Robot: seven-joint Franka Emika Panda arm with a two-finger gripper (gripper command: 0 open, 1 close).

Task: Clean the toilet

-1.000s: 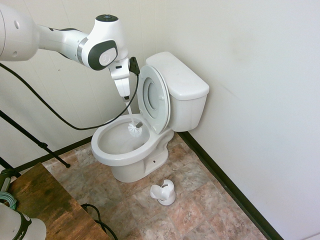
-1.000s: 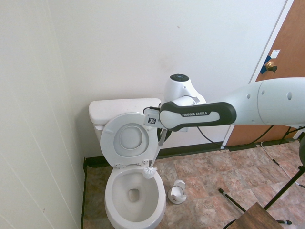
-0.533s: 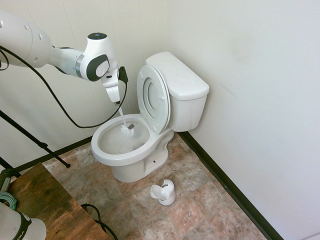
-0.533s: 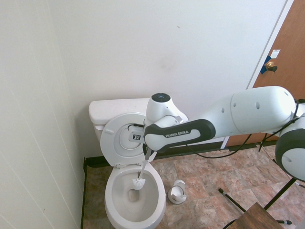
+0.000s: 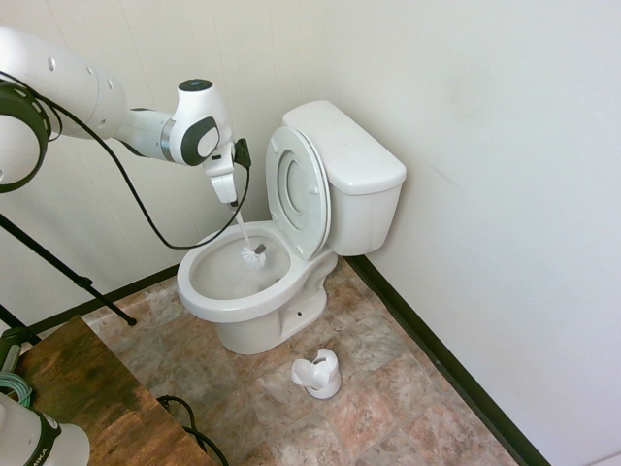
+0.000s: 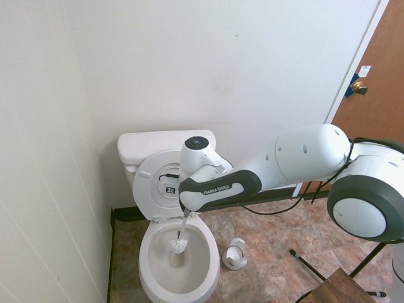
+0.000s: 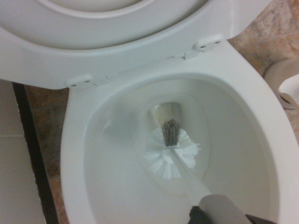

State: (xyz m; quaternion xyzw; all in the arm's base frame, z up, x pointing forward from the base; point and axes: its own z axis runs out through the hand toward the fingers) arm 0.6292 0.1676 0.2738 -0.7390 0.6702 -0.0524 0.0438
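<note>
Brush head now down inside the bowl.
The pincer (image 5: 234, 205), clamped on the toilet brush (image 5: 254, 255), has lowered the brush head into the toilet (image 5: 254, 291) (scrubbing can begin).

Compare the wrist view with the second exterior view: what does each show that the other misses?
Wrist only: the grey bristle tuft at the tip of the white toilet brush, over the drain opening.
Second exterior only: the boxy white tank, the brown wooden door, and the pincer shut on the brush handle.
Both: the white ceramic toilet, seat raised, brush head inside the bowl, and the small white brush holder.
</note>
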